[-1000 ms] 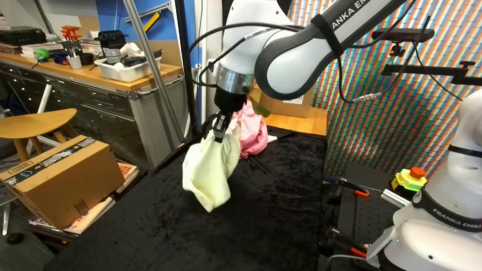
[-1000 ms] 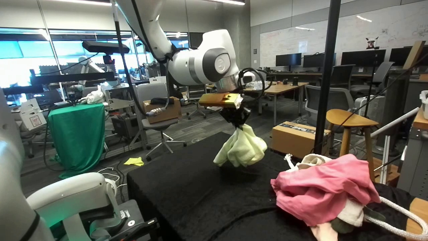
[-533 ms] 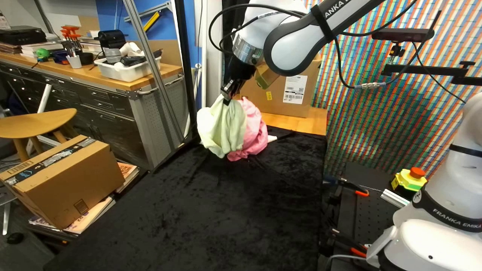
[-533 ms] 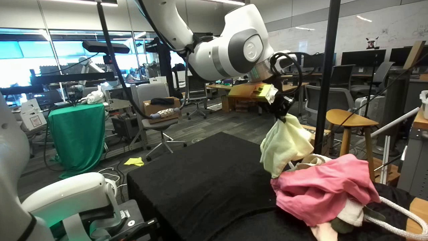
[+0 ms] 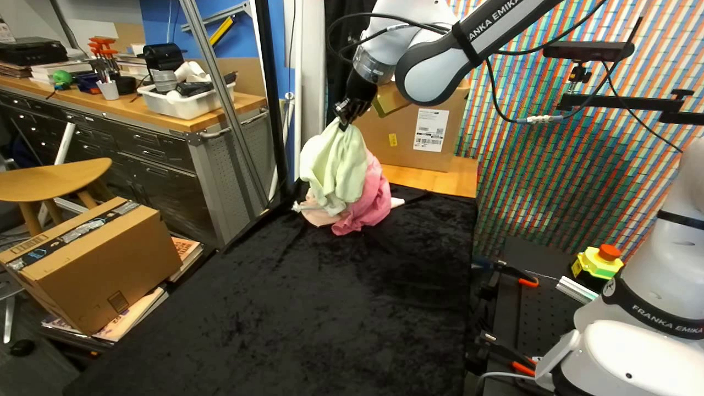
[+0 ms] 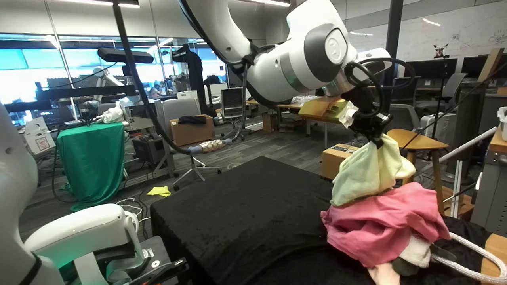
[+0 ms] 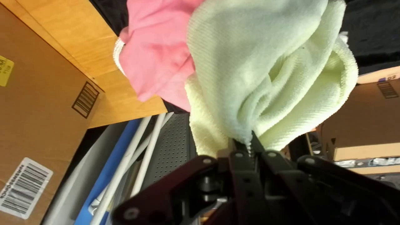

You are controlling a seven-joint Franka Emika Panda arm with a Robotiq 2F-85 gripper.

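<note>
My gripper (image 7: 250, 142) is shut on the gathered top of a pale yellow-green cloth (image 7: 256, 62), pinching a fold between its fingertips. The cloth hangs in loose folds below the gripper in both exterior views. In an exterior view this cloth (image 6: 362, 174) hangs over the pink cloth (image 6: 380, 221), and its lower edge meets or overlaps that heap; whether it rests there I cannot tell. From another angle the pale cloth (image 5: 335, 165) covers part of the pink cloth (image 5: 377, 192). Beige fabric (image 5: 319, 214) shows beneath it.
A black-covered table (image 5: 330, 308) bears the heap. A white rope handle (image 6: 481, 257) sticks out beside the pink cloth. Behind it, a cardboard box (image 5: 407, 132) stands on a wooden surface (image 5: 456, 179). A black upright post (image 6: 386, 91) rises near the arm.
From over the middle of the table, my gripper has carried the pale cloth up and across to the pink heap. It keeps its grip throughout; the heap itself looks unmoved.
</note>
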